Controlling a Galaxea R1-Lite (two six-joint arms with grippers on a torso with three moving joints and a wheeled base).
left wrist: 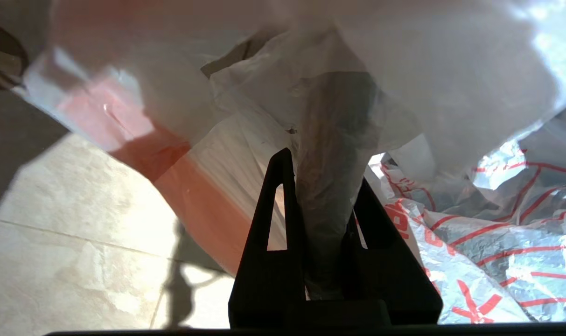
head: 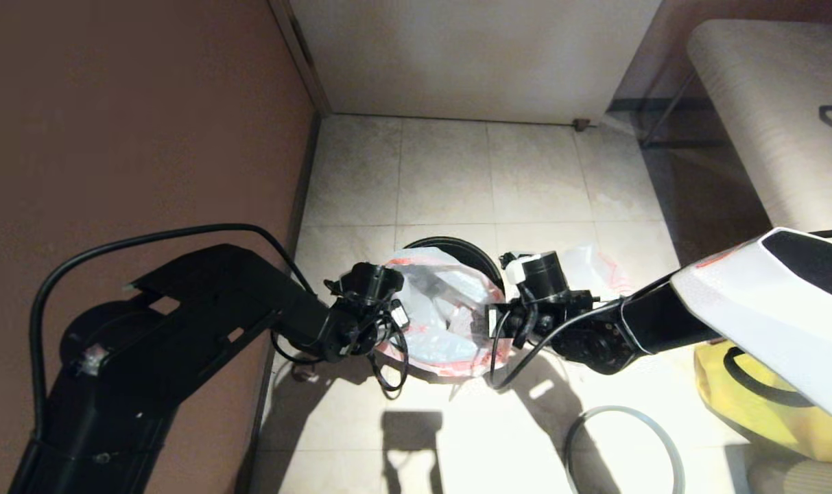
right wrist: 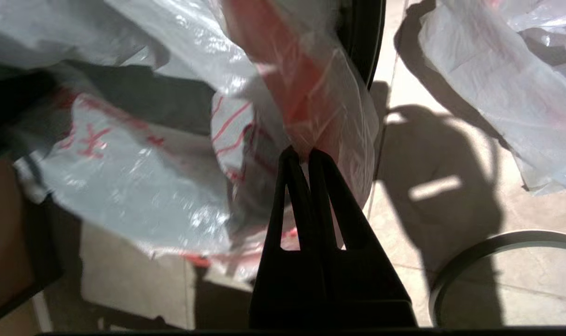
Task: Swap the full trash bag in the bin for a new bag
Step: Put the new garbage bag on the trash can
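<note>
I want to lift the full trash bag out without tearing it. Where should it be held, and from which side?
Hold the full trash bag by its red-banded hem, one end effector on each side, as now: the left end effector is shut on a bunched fold and the right end effector on the red hem. The body bulges; the gathered rim looks thicker.

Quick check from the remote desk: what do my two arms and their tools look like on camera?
The left arm is all black and blocky, with a thick black cable arching over it. The right arm has a white shell with a black panel over a black wrist and looped thin cables. The left tool and right tool each have slim black tapered fingers with slotted cut-outs.
</note>
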